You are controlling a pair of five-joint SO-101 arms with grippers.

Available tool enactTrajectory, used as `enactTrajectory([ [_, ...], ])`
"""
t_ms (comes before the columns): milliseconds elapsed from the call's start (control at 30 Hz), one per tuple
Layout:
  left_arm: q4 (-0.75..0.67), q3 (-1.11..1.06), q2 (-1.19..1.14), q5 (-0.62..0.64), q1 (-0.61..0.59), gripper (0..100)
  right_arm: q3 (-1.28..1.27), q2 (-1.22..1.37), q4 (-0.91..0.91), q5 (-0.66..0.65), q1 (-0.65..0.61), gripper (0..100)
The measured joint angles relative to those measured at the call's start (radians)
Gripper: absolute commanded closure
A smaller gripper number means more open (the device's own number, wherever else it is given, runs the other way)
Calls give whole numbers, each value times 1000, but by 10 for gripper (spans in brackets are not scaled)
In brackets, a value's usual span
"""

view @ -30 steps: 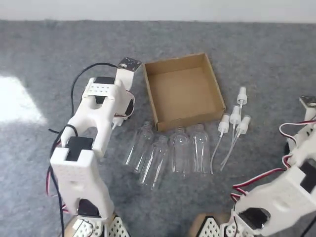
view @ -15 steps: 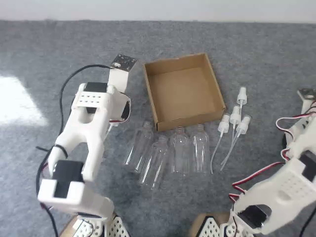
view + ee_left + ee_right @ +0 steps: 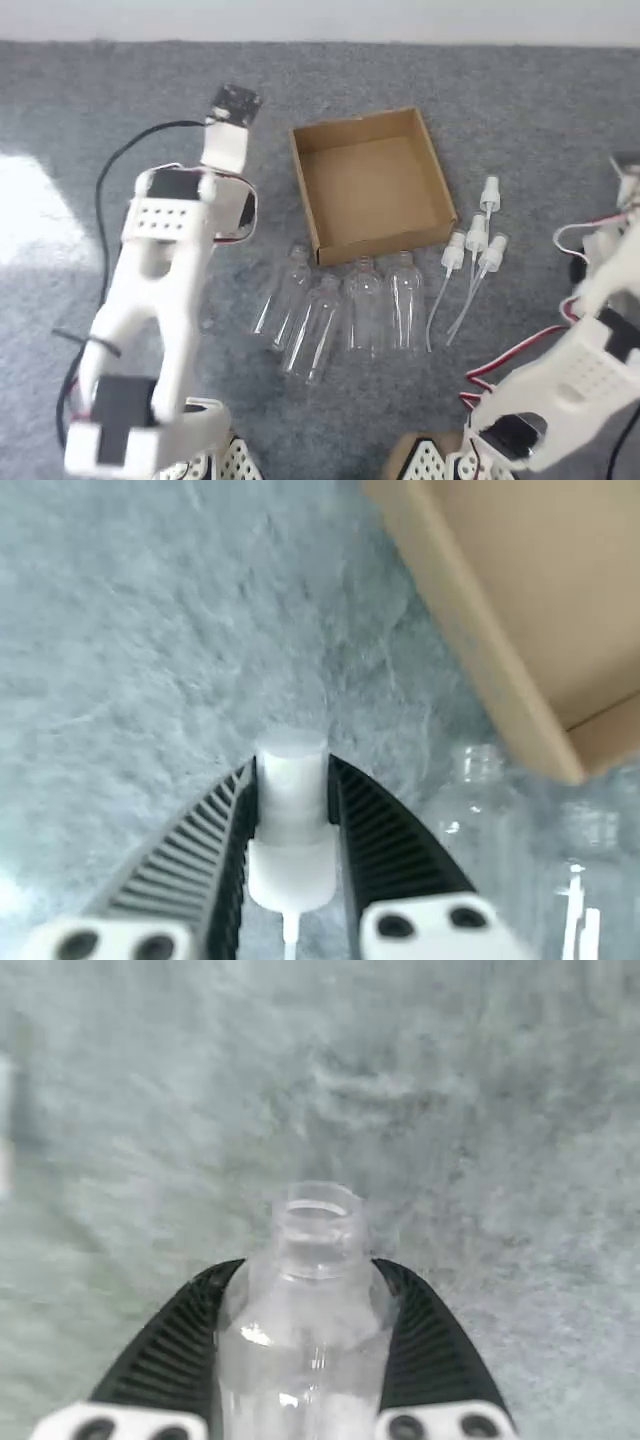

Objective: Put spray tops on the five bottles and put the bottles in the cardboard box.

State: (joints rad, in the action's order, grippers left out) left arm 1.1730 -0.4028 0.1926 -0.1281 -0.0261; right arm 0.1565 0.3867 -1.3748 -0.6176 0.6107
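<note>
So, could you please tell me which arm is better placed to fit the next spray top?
Left: the left claw grips a white plastic spray top; the right claw holds a clear plastic bottle, neck open.

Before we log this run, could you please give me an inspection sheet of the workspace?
Surface: grey carpet, bright light patch at one side.
Job's things: cardboard box open, no bottle inside; four bottles lying uncapped beside it; four spray tops loose nearby.
Clutter: nothing seen.
Grippers: left gripper shut on a spray top; right gripper shut on an uncapped bottle.
Cables: black cable along the left arm; red and white wires at the right arm.
Surroundings: pale wall beyond the carpet.
</note>
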Motion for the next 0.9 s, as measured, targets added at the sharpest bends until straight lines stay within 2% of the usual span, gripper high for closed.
enactTrajectory([
  [133,40,0,184,21,0,991,34,-172,-54,84,-150,992],
  [333,57,-2,446,91,0,991,-84,-509,-34,232,-516,992],
  [633,57,213,652,255,-3,991,-620,-933,290,387,-1106,992],
  [800,57,295,674,400,-3,991,-836,-1056,479,411,-1301,992],
  [900,57,298,674,457,-3,991,-898,-1096,528,411,-1390,992],
])
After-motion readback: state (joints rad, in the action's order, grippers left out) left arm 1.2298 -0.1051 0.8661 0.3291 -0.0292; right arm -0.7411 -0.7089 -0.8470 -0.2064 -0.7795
